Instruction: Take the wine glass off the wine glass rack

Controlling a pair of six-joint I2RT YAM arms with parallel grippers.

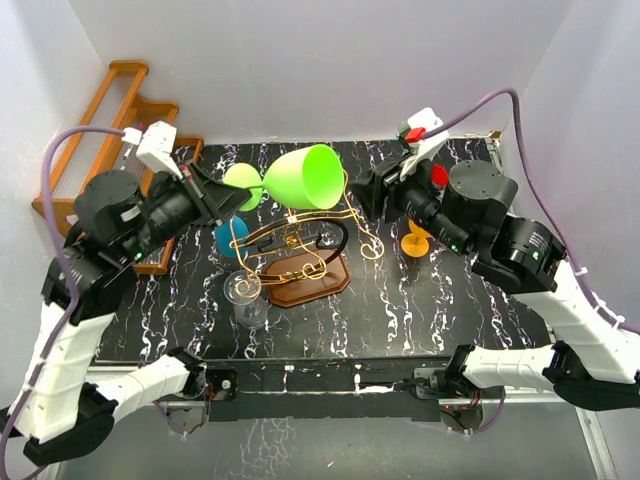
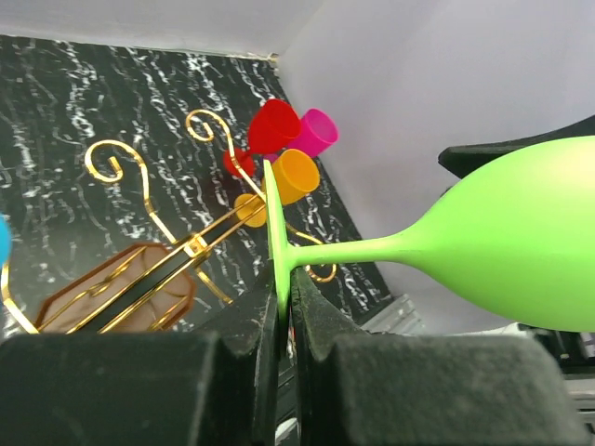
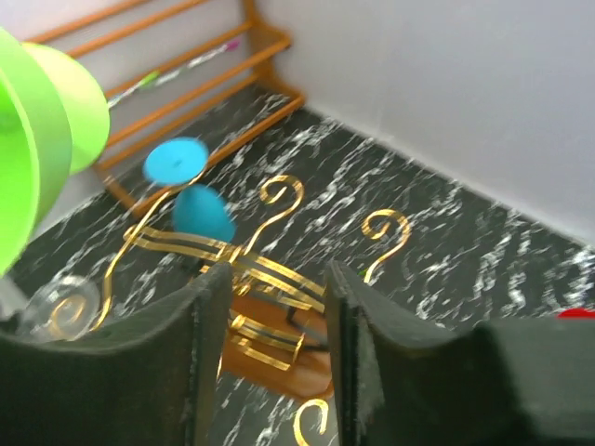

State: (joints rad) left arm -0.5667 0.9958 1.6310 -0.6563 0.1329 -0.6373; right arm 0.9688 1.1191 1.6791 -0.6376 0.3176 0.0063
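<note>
Left wrist view: the left gripper (image 2: 284,302) is pinched tight on the thin round foot of the green wine glass (image 2: 521,251). The stem lies level and the bowl points away to the right. From the top camera, the glass hangs on its side above the gold wire rack (image 1: 300,240), with its rim near one curled end (touching or not, I cannot tell). The rack stands on a reddish wooden base (image 1: 318,283) on the black marbled table (image 1: 420,300). A blue glass (image 1: 228,240) sits at the rack's left end, and a clear glass (image 1: 245,295) stands just beside the base. The right gripper (image 1: 362,195) hovers near the green bowl, its jaws parted partway and holding nothing. An orange glass (image 1: 418,243) stands near it.
</note>
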